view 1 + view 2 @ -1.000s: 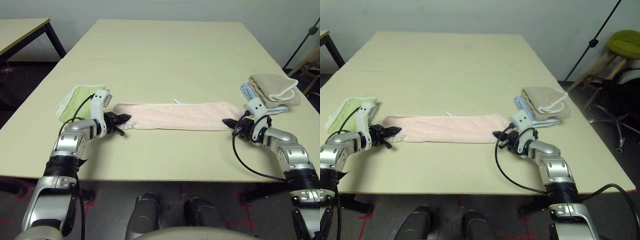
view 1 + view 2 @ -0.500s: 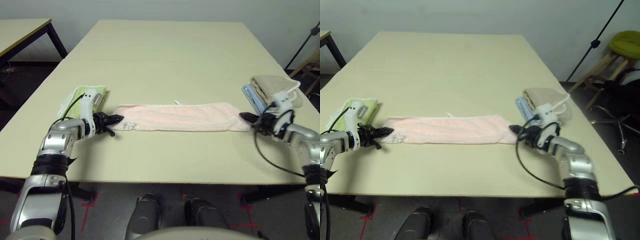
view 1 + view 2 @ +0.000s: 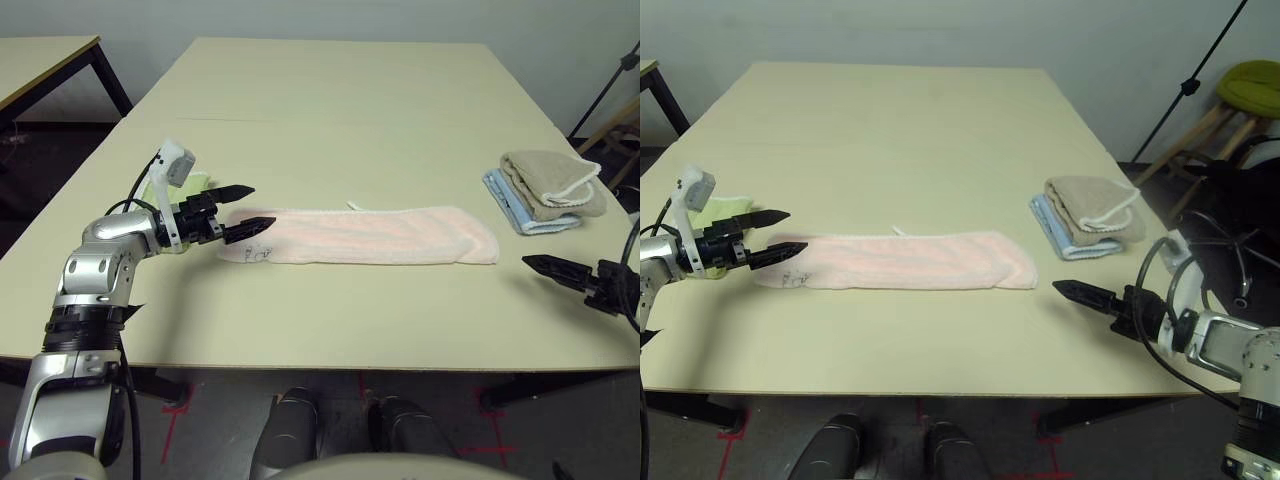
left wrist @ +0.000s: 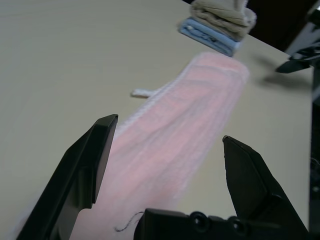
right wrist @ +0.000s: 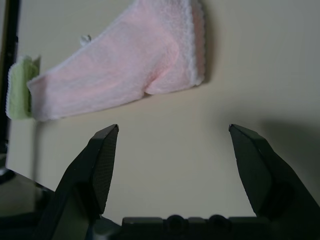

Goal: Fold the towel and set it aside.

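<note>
Pink towel [image 3: 370,236] lying in a long strip mid-counter [image 3: 330,320] | left hand [image 3: 264,209] and right hand [image 3: 1056,286] both gaping, gripping nothing | next fold probably wants matched edge pinches, imo, keeping layers together

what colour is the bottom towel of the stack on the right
Light blue, under the beige one; the towel shows best in the left eye view.

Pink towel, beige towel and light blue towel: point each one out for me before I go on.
Pink towel [image 3: 370,237]: left eye view, middle of its folded strip.
Beige towel [image 3: 535,170]: left eye view, its upper face.
Light blue towel [image 3: 1052,225]: right eye view, its exposed left edge.
</note>
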Controlling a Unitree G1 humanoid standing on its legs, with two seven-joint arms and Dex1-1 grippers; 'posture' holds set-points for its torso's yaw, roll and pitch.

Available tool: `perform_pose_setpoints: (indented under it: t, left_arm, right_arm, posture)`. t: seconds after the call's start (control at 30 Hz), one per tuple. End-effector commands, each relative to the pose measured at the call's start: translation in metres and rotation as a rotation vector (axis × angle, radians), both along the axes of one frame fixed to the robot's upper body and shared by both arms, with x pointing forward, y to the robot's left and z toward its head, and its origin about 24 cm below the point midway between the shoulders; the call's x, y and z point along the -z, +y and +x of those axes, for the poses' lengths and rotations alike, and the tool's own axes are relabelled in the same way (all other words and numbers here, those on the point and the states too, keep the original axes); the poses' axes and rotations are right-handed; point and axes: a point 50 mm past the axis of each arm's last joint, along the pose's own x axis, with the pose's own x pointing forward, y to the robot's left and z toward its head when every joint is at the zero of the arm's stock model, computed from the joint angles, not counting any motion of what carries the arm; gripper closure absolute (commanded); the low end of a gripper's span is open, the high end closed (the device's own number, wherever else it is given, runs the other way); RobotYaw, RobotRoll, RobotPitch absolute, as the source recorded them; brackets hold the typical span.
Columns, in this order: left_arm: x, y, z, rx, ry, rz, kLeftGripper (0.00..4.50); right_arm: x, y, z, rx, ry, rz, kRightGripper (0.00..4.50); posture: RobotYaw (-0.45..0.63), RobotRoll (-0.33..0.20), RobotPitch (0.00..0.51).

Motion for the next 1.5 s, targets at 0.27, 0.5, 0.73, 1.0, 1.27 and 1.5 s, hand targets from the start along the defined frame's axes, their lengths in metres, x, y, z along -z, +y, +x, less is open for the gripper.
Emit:
perform_pose_setpoints:
  t: [0.27, 0.5, 0.73, 1.0, 1.27, 1.5]
  left_arm:
    - [-0.014, -0.011, -0.008, 0.188, -0.019, 0.008, 0.07]
    - [-0.015, -0.014, -0.008, 0.195, -0.013, 0.000, 0.07]
    - [-0.015, -0.016, -0.009, 0.190, -0.005, -0.004, 0.00]
    - [-0.014, -0.017, -0.007, 0.183, 0.000, -0.009, 0.00]
    - [-0.013, -0.017, -0.007, 0.177, 0.004, -0.009, 0.00]
    - [-0.012, -0.017, -0.008, 0.177, 0.017, -0.006, 0.00]
  right_arm:
    - [0.021, 0.038, 0.027, 0.151, 0.040, 0.025, 0.00]
    - [0.026, 0.054, 0.042, 0.223, 0.065, 0.052, 0.00]
    - [0.031, 0.058, 0.049, 0.271, 0.073, 0.030, 0.60]
    - [0.037, 0.052, 0.053, 0.373, 0.062, -0.025, 3.58]
    - [0.034, 0.039, 0.049, 0.439, -0.008, -0.054, 4.45]
    - [0.016, 0.008, 0.030, 0.415, -0.091, -0.161, 4.45]
  posture:
    - [0.13, 0.000, 0.100]
    - [0.13, 0.000, 0.095]
    - [0.14, 0.000, 0.087]
    - [0.14, 0.000, 0.087]
    - [0.14, 0.000, 0.084]
    - [0.12, 0.000, 0.092]
